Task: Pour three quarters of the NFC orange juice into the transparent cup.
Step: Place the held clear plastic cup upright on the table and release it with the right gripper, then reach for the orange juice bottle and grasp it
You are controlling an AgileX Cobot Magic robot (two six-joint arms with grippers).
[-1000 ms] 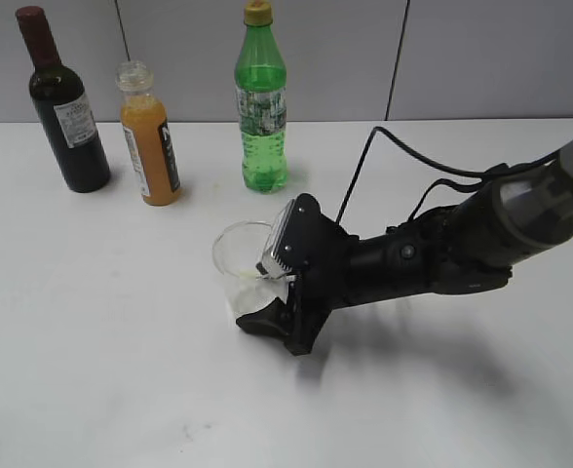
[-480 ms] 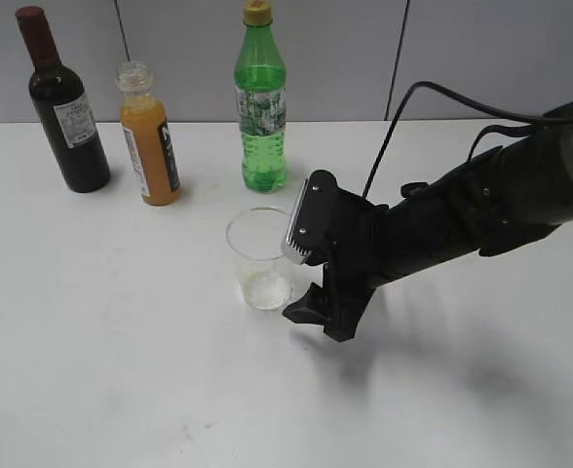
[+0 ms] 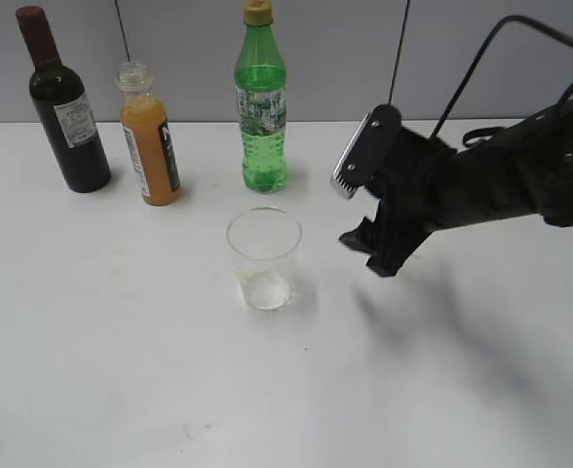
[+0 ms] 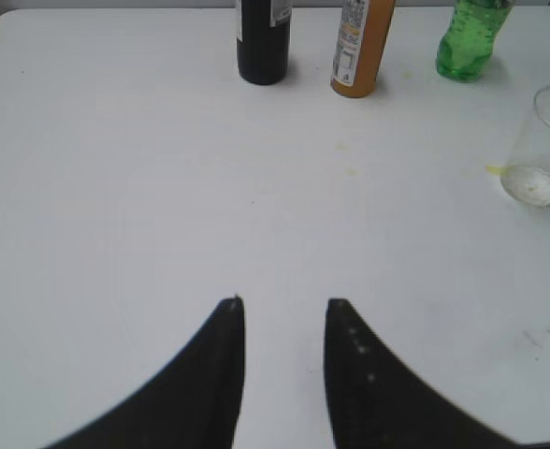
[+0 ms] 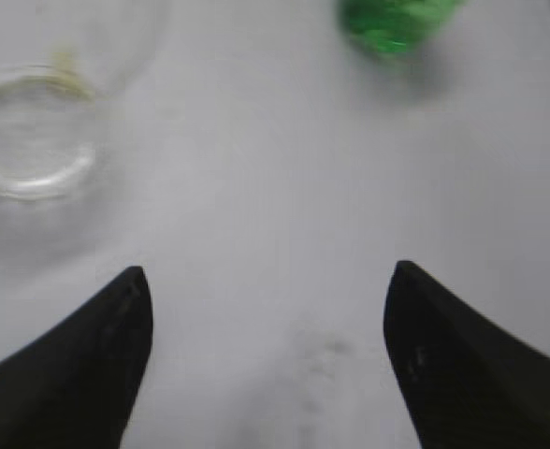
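The NFC orange juice (image 3: 150, 136) stands upright and capless at the back left of the table; it also shows in the left wrist view (image 4: 361, 49). The transparent cup (image 3: 264, 257) stands upright and free in the middle, with a faint residue at its bottom; it shows at the right edge of the left wrist view (image 4: 542, 148) and at the top left of the right wrist view (image 5: 34, 136). My right gripper (image 3: 362, 244) is open and empty, raised to the right of the cup. My left gripper (image 4: 284, 304) is open and empty over bare table.
A dark wine bottle (image 3: 67, 107) stands left of the juice. A green bottle with a yellow cap (image 3: 261, 97) stands behind the cup. The white table (image 3: 121, 370) meets a grey wall at the back.
My right gripper let go of the cup, then rose and drew back to the right. The cup stays upright where it was set.
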